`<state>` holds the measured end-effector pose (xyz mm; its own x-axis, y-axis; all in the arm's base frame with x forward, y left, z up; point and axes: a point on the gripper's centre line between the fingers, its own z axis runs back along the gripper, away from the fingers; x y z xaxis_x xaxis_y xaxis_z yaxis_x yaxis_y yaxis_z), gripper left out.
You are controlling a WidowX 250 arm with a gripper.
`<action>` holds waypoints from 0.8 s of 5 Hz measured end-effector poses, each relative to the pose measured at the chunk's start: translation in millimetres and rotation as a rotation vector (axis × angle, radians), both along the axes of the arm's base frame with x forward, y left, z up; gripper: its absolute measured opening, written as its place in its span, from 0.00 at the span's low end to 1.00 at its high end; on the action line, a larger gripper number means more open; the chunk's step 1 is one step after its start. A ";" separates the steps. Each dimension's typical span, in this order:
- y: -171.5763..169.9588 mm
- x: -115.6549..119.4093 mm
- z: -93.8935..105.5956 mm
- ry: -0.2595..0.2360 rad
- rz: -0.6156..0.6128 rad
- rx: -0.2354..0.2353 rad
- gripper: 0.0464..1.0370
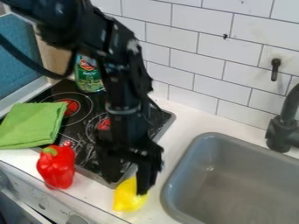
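A black robot gripper (127,180) hangs low over a kitchen counter (178,116) at the bottom centre of the frame, its two fingers apart. A yellow item (127,199), apparently a toy fruit or vegetable, lies on the counter directly below, its upper part between the fingers and partly hidden by the right-hand one; whether they touch it cannot be told. The arm (121,87) enters from the upper left, crossing in front of a black stove top (81,151) with red-centred burners. A red pepper (57,168) stands at lower left, near a folded green cloth (32,124) draped over the stove's left part. A green bottle (88,81) stands at upper left, by the stove's rear edge. At lower right is a grey sink (234,175), with a dark faucet (283,127) at the right edge, before a white tiled wall (201,65).
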<state>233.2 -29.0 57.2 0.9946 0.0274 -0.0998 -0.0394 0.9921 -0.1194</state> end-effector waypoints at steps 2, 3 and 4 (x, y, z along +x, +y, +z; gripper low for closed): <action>3.8 9.0 50.0 -0.145 -0.001 -0.030 0.96; 26.3 29.3 78.9 -0.217 -0.006 0.033 0.96; 67.7 43.7 92.7 -0.212 -0.038 0.117 0.96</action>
